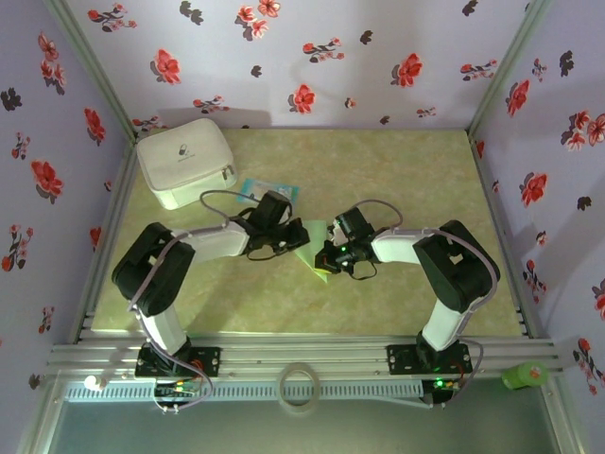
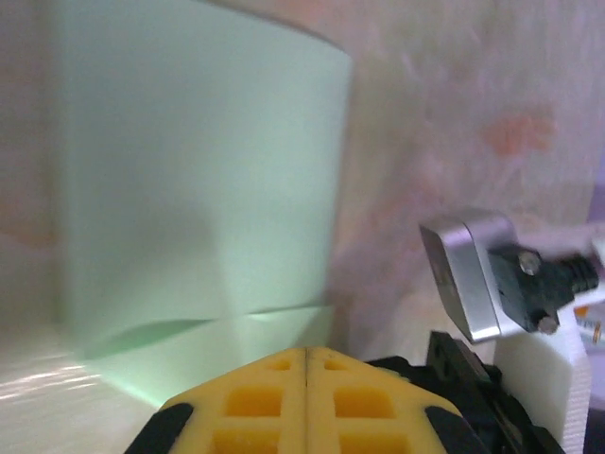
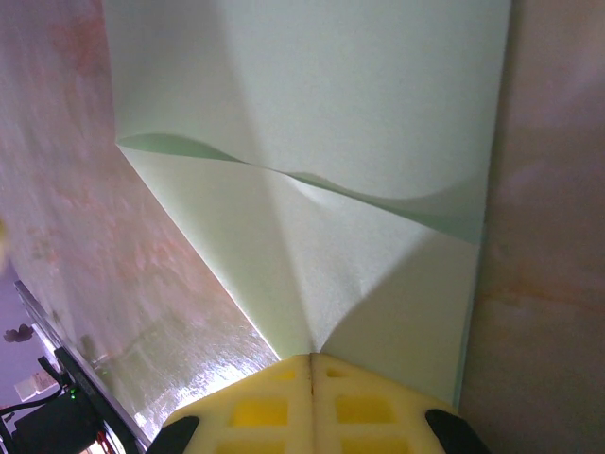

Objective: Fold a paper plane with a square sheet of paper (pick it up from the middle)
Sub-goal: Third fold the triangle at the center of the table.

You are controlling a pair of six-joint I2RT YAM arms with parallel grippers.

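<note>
Marbled yellow-green laminate is forming the worktop (image 1: 406, 180), which is sitting fenced by lilac flowered walls (image 1: 284, 57) at the back and both sides. A white zipped fabric pouch (image 1: 186, 161) is resting in its far left corner.

The pale mint-green square sheet of paper (image 1: 315, 248) is lying mid-worktop between the two arms, and it is showing one flap folded over with a bowed, unpressed edge (image 3: 312, 180), so the job looks to be in its early folds. No pointed nose or centre crease is showing yet, and most of the creasing is likely waiting to be done.

The right claw (image 3: 312, 369) is sitting fully closed, with creases running into its yellow tips, so it appears to be pinching the sheet's near edge. The left claw (image 2: 305, 364) is likewise closed at the sheet's left side, though whether it is gripping or merely pressing the paper cannot be told.

Open surface is lying right and front of the sheet. A small blue-and-white packet (image 1: 269, 189) is sitting just behind the left arm's wrist, narrowing the room there.
</note>
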